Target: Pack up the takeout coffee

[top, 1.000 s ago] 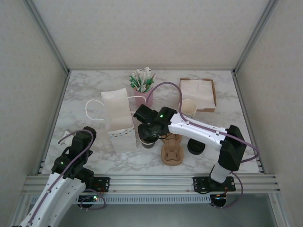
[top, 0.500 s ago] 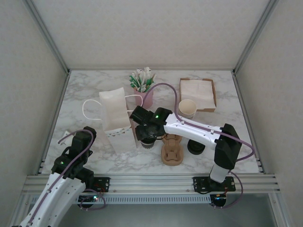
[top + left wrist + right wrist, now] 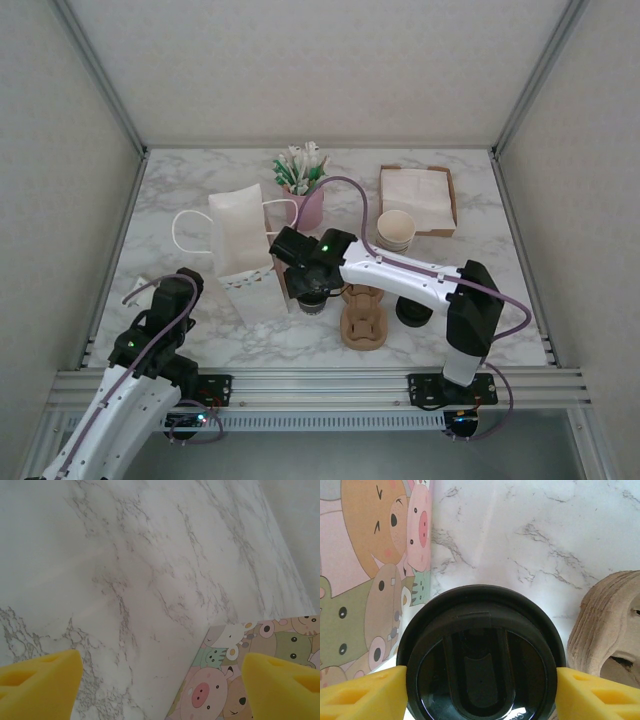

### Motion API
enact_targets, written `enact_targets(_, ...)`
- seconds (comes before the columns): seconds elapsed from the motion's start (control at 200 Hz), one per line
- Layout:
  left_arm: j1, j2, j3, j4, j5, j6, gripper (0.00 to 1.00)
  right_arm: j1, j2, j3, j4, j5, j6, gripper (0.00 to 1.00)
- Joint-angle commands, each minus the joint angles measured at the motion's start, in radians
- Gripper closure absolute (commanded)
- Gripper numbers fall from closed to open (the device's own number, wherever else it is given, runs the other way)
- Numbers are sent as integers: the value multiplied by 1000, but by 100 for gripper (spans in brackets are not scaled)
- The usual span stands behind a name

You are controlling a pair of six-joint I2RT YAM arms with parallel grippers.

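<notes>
The takeout coffee (image 3: pixel 481 655), a cream cup under a round black lid, sits between the yellow fingers (image 3: pixel 365 695) of my right gripper (image 3: pixel 481 690), which press on both sides of the lid. In the top view this gripper (image 3: pixel 305 282) holds the cup (image 3: pixel 313 303) right beside the white paper bag (image 3: pixel 245 255). The bag's cartoon-animal side (image 3: pixel 365 555) is just left of the cup. My left gripper (image 3: pixel 160 685) is open over bare marble near the bag's printed side (image 3: pixel 240 680); from above it sits at the near left (image 3: pixel 178 290).
A brown cardboard cup carrier (image 3: pixel 363 318) lies just right of the cup, with a loose black lid (image 3: pixel 414 312) beyond it. At the back stand a pink pot of white flowers, a stack of cream cups (image 3: pixel 397 230) and a napkin box (image 3: pixel 418 198).
My right arm has moved only slightly, with the coffee still beside the bag. The bag has shifted slightly left. The left arm has stayed still.
</notes>
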Motion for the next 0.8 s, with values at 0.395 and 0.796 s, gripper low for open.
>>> enact_targets(0.395,-6,-10,14,-58,-56,-85,17,12,112,-130,-173,70,35,32)
enact_targets(0.796,-5,-6,18,-56,-54,-85,17,68,140,-167,-195,106,15,28)
